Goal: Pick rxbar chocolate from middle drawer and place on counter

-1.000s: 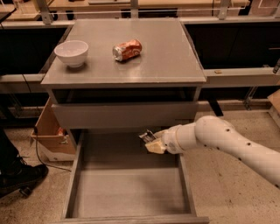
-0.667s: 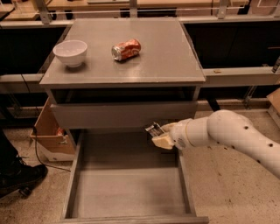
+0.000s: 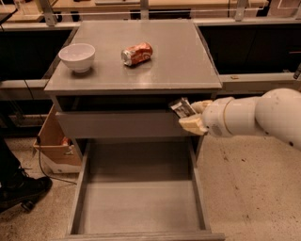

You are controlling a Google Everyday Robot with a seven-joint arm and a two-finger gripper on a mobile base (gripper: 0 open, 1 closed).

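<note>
2-fingered pincer [image 3: 189, 116] closed on the rxbar chocolate [image 3: 181, 108], held in the air just under the front edge of the desk [image 3: 178, 61], near its right corner. Dark wrapper with pale lettering, tilted, sticking up and to the left out of the grip. Beige pads on either side of the bar's near end. Behind the pincer, a thick white arm [image 3: 256, 115] reaching in from the right edge of the view.

Just left of the bar, the plain grey front of a shut drawer [image 3: 113, 123], right below the desk top. Below that, the middle drawer [image 3: 138, 202] pulled out toward the camera, flat grey floor and low side walls in view. Pincer and bar above its right rear corner, not touching it.

Up on the desk, 1 crushed orange soda can [image 3: 137, 53] lying on its side near the middle, and 1 white bowl [image 3: 76, 56] upright near the left edge, the 2 apart.

Left of the cabinet, on the speckled floor [image 3: 254, 188], 1 open cardboard box [image 3: 51, 143] and, nearer the camera, 1 black shoe [image 3: 23, 190]. Beyond the desk, a pale wooden bench [image 3: 188, 4] along the top of the view.
</note>
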